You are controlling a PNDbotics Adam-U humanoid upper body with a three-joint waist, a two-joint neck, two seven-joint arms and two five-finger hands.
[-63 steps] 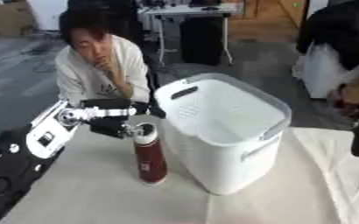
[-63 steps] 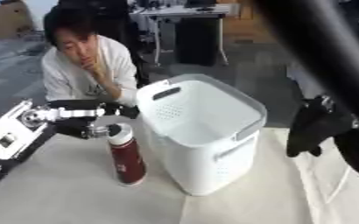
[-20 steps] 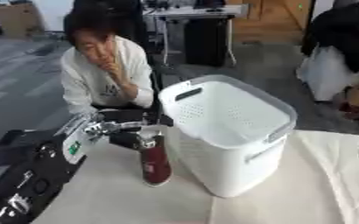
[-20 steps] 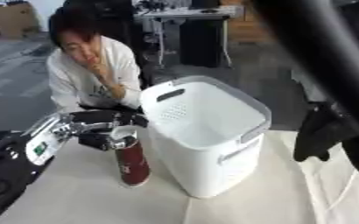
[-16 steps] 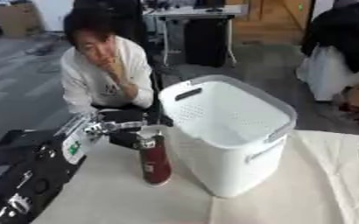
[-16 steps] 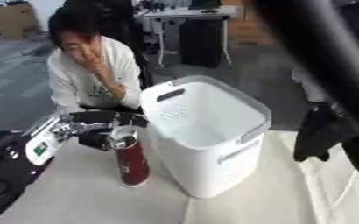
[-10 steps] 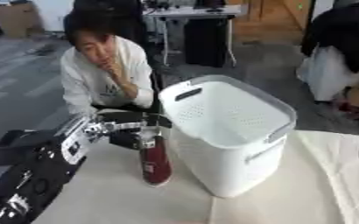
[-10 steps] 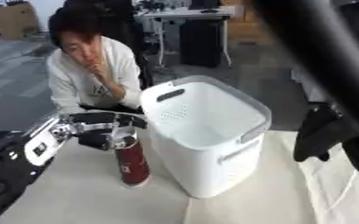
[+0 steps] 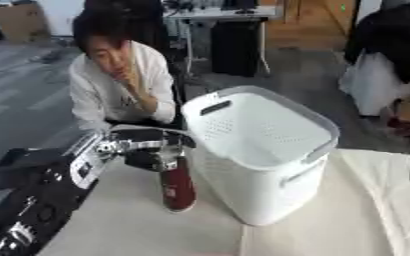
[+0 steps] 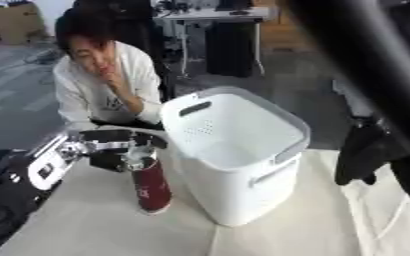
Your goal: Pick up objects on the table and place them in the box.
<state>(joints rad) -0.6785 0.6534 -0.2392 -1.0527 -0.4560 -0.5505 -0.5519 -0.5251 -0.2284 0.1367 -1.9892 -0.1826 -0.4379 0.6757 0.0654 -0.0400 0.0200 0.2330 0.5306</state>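
Observation:
A dark red bottle point(image 9: 179, 186) with a silver cap stands upright on the cloth-covered table, just left of the white box point(image 9: 265, 150), a tall perforated basket with handle slots. My left hand point(image 9: 147, 153) reaches in from the left and is open around the bottle's top, hiding most of the cap. The bottle's base rests on the cloth. My right hand point(image 10: 367, 154) hangs as a dark shape above the table's right side, well clear of the box. The box's inside looks bare where it shows.
The table point(image 10: 103, 225) is covered with a pale cloth with a fold running right of the box. A person sits behind the far edge, touching nothing. My right arm crosses the upper right of the right eye view as a thick dark bar.
The picture has shifted a little, so the camera has moved. My left forearm sits lower and closer than earlier. The hand stays at the bottle's top, and the bottle still stands.

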